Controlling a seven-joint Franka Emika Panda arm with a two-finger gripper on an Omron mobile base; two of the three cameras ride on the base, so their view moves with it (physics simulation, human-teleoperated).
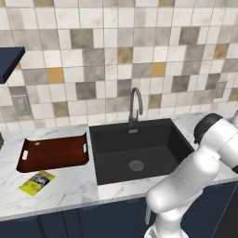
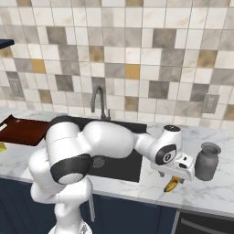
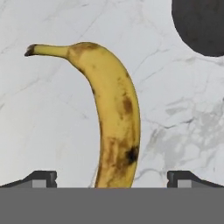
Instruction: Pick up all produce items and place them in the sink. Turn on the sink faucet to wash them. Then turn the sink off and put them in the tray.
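A yellow banana (image 3: 114, 118) with brown spots lies flat on the white marble, seen from straight above in the hand view. My gripper (image 3: 111, 178) hangs open over its thick end, one fingertip (image 3: 41, 177) on each side, not touching it. From the right base view the gripper (image 2: 176, 176) points down at the banana (image 2: 172, 184) on the counter right of the sink (image 2: 119, 157). The black sink (image 1: 137, 148) holds nothing. Behind it stands the grey gooseneck faucet (image 1: 135, 104). The reddish-brown tray (image 1: 53, 153) lies left of the sink.
A dark grey jar (image 2: 207, 161) stands close to the right of the gripper; its round top is the jar (image 3: 199, 24) in the hand view. A flat yellow-green packet (image 1: 37, 182) lies in front of the tray. Tiled wall behind the counter.
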